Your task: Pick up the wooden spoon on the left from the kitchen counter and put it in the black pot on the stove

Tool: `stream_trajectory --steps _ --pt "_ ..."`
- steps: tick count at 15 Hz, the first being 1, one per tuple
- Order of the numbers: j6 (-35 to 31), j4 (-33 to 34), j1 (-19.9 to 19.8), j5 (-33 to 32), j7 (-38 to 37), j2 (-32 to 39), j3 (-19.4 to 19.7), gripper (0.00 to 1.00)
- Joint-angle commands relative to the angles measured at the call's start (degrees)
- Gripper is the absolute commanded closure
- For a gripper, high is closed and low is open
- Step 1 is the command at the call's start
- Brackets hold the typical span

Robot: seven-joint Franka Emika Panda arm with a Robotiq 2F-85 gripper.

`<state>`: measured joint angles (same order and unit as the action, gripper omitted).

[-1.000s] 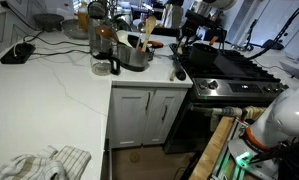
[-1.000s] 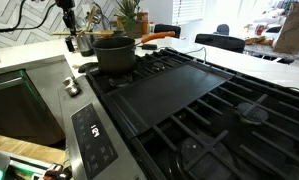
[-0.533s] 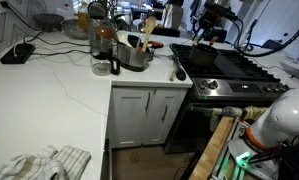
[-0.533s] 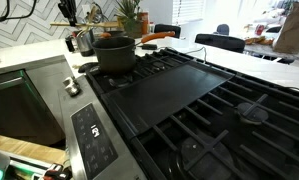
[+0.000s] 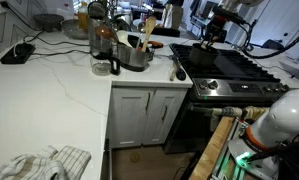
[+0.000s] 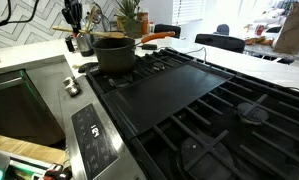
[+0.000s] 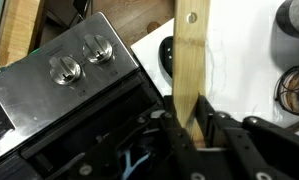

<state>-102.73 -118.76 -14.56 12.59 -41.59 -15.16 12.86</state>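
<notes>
In an exterior view, your gripper has slid across the top of the frame over the last second. It now hangs high up, nearer the black pot, which sits on the back of the stove. From this angle the gripper looks to be already over the pot's mouth, though that is hard to judge. What it carries is too small and dark to make out here.

In an exterior view from across the room, the gripper has swung away from the tabletop and out over the stove. The arm reaches in from above with the wrist pointing down. So the pick-up looks finished and you are in the carry, with lining up and lowering still to come.

In the wrist view, the gripper is pinching the wooden spoon by its shaft. The flat pale handle, with a hole at its tip, sticks straight out past the fingers. Beneath it you see the stove's steel front with two knobs and a corner of the white tabletop. The pot does not show in this view, so you cannot use it to check alignment.
</notes>
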Motion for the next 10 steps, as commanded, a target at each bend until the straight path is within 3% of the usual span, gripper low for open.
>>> stream_trajectory --steps 1,9,10 --pt "0.9 -0.5 -1.4 1.8 1.6 1.4 1.3 0.93" --pt "0.9 0.6 -2.7 3.4 4.4 4.6 3.5 0.93" --pt "0.8 0.7 -2.8 3.5 4.6 4.8 3.7 0.76"
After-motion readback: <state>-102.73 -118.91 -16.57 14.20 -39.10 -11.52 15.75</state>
